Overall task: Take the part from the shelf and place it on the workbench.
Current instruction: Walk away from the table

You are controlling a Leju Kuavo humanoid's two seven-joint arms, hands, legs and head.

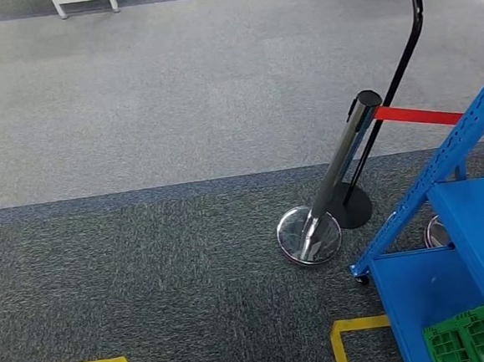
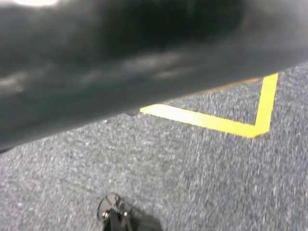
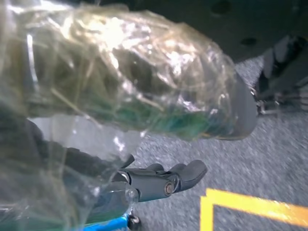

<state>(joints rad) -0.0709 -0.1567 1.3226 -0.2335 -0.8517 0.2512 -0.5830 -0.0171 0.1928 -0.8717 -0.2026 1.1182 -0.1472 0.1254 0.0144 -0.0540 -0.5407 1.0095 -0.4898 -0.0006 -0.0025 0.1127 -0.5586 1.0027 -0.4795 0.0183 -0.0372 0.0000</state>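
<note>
The right hand [image 3: 160,180] has its thumb wrapped in crinkled clear plastic and the dark fingers [image 3: 181,174] reaching out beneath the loose wrap. Whether the hand holds a part, or there is just slack film at the fingers, cannot be told. The left hand's state cannot be told from its wrist view, which looks down on grey carpet and a yellow tape corner [image 2: 254,126].

Further out, the blue shelf [image 1: 465,239] stands near right with a green crate [image 1: 470,339] in it, and a chrome stanchion [image 1: 329,191] with red belt [image 1: 431,117] lies just beyond. If anything is held, the slippery wrap could slide in the grasp as the robot walks, and a turn close to the stanchion could catch the belt.
</note>
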